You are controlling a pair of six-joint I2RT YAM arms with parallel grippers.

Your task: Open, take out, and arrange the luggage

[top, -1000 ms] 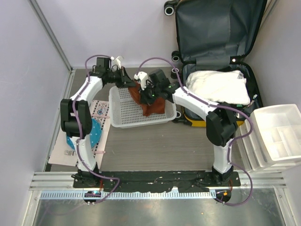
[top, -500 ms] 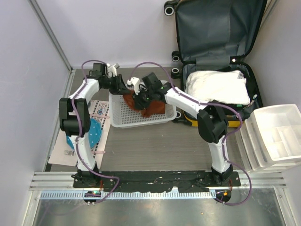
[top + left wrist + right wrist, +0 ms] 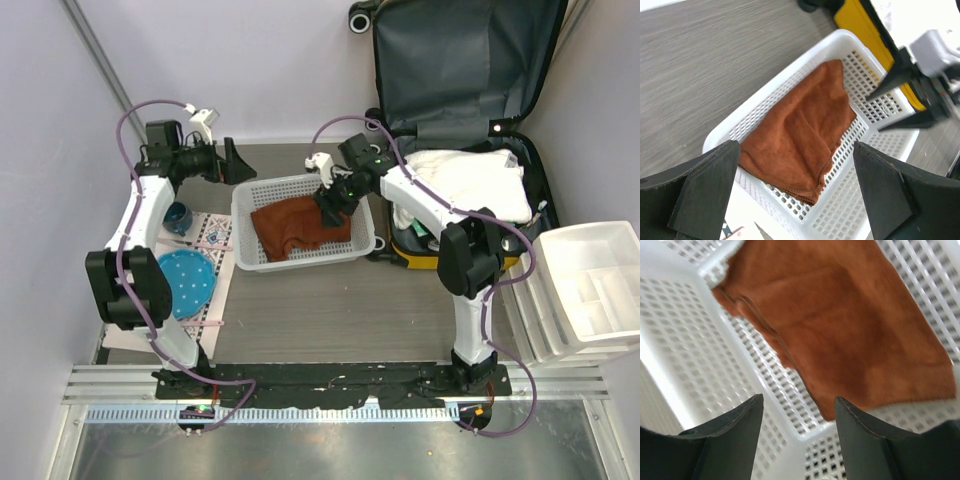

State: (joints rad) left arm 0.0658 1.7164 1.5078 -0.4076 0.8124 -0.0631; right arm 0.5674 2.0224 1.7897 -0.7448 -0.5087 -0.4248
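Luggage (image 3: 470, 60) stands open at the desk's far right corner, a white bundle (image 3: 465, 185) in its lower half. The brown cloth (image 3: 295, 228) lies in the basket (image 3: 250, 262) beside it. Left pincer (image 3: 228, 162) hangs wide and empty off the basket's far left corner. Right pincer (image 3: 328, 205) gapes over the cloth, holding nothing. Best now to lift straight up, clear of the mesh, then swing to the bundle.

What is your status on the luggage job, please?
Left tool open beside basket, right tool open over it, both empty. Luggage open, white bundle inside. Brown cloth lying in basket.
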